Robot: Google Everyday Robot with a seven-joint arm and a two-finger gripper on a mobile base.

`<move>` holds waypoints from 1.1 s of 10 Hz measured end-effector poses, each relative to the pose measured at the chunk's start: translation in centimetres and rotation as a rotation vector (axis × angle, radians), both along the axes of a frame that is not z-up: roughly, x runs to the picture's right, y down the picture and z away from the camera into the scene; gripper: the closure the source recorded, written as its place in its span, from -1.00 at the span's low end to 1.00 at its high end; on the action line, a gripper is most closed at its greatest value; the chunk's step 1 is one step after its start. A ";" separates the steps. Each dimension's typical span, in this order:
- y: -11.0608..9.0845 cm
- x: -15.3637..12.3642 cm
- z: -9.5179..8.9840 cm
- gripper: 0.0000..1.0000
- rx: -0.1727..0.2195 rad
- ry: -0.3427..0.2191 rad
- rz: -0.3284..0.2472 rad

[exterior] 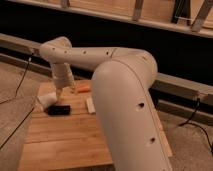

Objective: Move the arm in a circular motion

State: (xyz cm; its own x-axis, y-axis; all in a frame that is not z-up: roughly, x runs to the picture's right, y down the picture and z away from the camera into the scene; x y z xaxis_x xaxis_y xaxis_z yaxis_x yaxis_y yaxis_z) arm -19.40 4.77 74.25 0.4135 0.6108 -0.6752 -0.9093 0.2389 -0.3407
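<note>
The arm is glossy cream-white with small dark holes and fills the right and middle of the camera view. Its thick upper segment rises from the bottom right. The forearm reaches left over a wooden table. From the far-left joint the wrist bends down to the small gripper, which hangs well above the table's back left part, high above a white object.
On the table lie a black object, an orange item and a small white bar. Cables run across the floor at left and right. A dark wall with a metal rail stands behind.
</note>
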 end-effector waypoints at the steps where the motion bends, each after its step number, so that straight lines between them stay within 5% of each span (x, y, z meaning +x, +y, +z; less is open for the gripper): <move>1: 0.9 0.5 -0.9 -0.30 -0.012 0.000 0.016; 7: 4.3 4.3 -5.6 -0.30 -0.050 0.036 0.116; 11: 5.2 11.0 -7.4 -0.30 -0.003 0.188 0.126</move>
State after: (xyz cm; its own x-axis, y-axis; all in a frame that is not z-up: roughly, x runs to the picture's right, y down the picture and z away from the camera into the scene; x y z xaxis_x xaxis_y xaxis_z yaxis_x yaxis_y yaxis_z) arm -8.40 9.98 66.89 0.2013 0.6477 -0.7348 -0.9794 0.1191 -0.1632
